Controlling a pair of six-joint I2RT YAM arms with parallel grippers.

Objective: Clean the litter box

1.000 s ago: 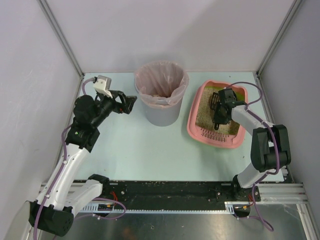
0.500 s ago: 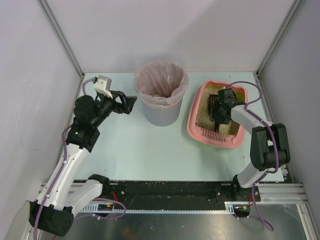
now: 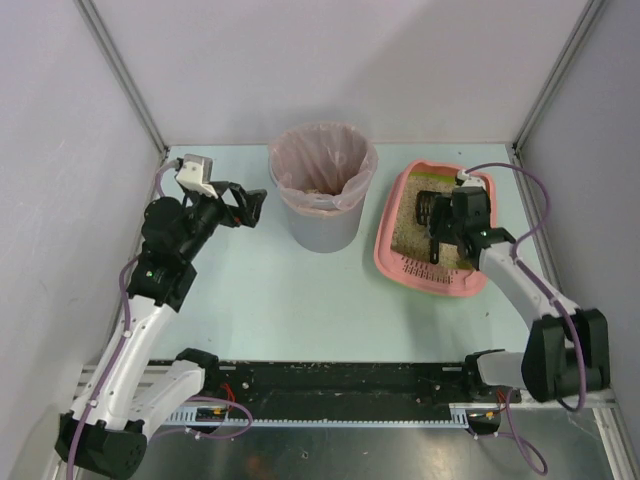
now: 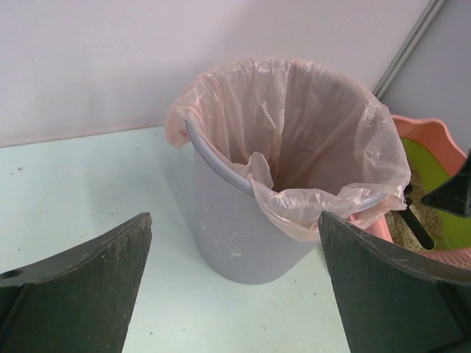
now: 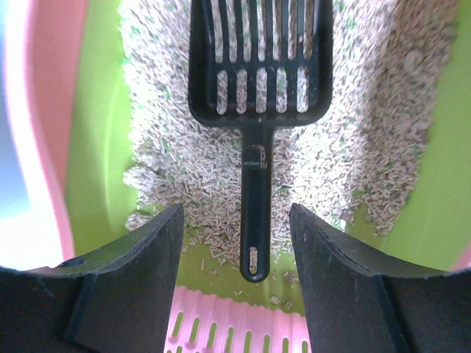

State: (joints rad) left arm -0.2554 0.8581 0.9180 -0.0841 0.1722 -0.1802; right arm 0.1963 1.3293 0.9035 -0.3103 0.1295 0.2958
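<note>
1. My right fingers [image 5: 125, 287] hang spread wide over the litter box [image 3: 384, 252] and hold nothing. The black slotted scoop [image 5: 255, 143] lies on the granules between them, its handle end toward me.
2. My left fingers [image 4: 81, 294] are even wider open and empty, aimed at the grey bin [image 4: 235, 246] with its pinkish bag.
3. The litter box sits on the surface [image 3: 260, 290] at the far right, near the bin but not touching it.
4. The handle lies slightly right of the middle of my gap. If I close here, one finger would likely meet it first and shove or twist it instead of pinching it.
5. If I drop too deep, my tips could dig into the granules or knock the slotted pink ledge [image 5: 243, 323] just below the handle end.
6. A loose pinch on so thin a handle could let the head tip and spill granules over the rim.
7. The green inner walls [image 5: 96, 147] crowd both sides and the enclosure wall is near on my right. The open room lies leftward, toward the bin.
</note>
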